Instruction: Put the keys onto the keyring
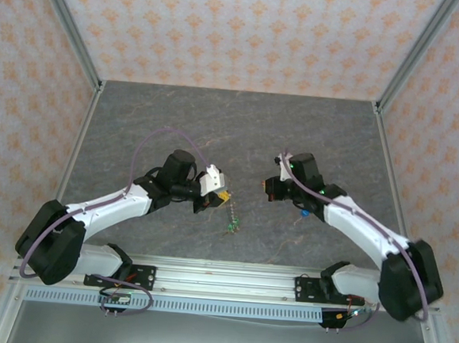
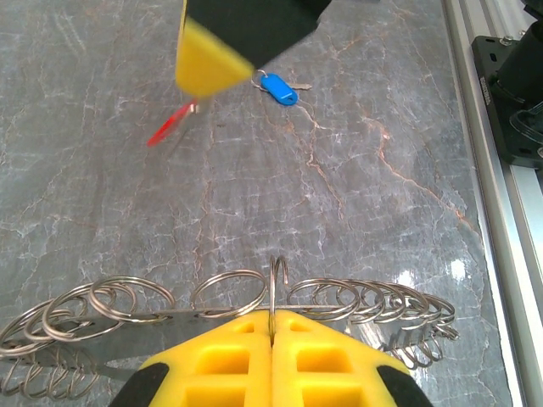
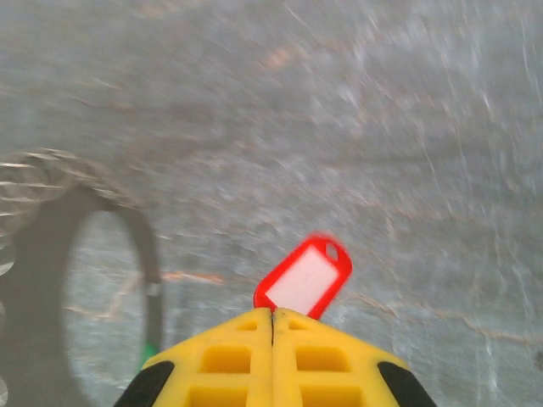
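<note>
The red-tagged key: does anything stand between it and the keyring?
Nothing visible does: open tabletop separates the red-tagged key, in the right gripper, from the keyring pinched by the left gripper.

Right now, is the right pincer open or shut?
Shut: right pincer closes to a seam, pinching the red rectangular plastic key tag.

Even, bright light, glare on the tabletop (image 2: 456, 270), heavy motion blur across the right wrist view
</note>
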Robot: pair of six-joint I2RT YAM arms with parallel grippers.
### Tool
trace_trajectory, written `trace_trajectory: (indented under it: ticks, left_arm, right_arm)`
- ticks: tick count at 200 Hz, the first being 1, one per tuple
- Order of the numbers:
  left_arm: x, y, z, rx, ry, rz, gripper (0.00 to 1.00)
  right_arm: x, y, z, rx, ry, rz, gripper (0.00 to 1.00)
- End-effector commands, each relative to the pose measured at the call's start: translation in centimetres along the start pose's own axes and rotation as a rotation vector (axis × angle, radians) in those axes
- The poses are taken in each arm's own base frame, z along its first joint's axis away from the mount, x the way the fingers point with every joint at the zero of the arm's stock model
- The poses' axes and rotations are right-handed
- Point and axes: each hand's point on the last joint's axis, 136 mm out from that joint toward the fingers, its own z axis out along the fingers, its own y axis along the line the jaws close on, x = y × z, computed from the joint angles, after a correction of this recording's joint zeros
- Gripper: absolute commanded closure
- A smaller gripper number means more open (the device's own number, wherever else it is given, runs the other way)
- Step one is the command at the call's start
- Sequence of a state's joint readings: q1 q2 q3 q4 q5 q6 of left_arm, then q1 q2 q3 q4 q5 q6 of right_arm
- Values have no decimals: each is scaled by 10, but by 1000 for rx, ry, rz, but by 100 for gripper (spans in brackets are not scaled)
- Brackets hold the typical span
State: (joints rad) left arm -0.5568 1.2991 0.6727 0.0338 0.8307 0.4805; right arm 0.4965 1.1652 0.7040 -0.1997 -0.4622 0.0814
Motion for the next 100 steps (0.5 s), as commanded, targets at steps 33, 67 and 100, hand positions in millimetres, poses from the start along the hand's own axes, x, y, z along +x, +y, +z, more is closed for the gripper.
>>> trace_trajectory:
  ticks: [33, 67, 100]
  left_arm:
    - [-24, -1, -1, 20, -59, 50, 100]
    - [-26, -2, -1, 27, -64, 46, 100]
    - [-26, -2, -1, 27, -64, 43, 100]
  right_arm:
    - [-16, 57, -37, -276, -155, -238, 100]
    - [-5, 76, -35, -358, -106, -323, 100]
    - [-3, 94, -32, -411, -97, -397, 100]
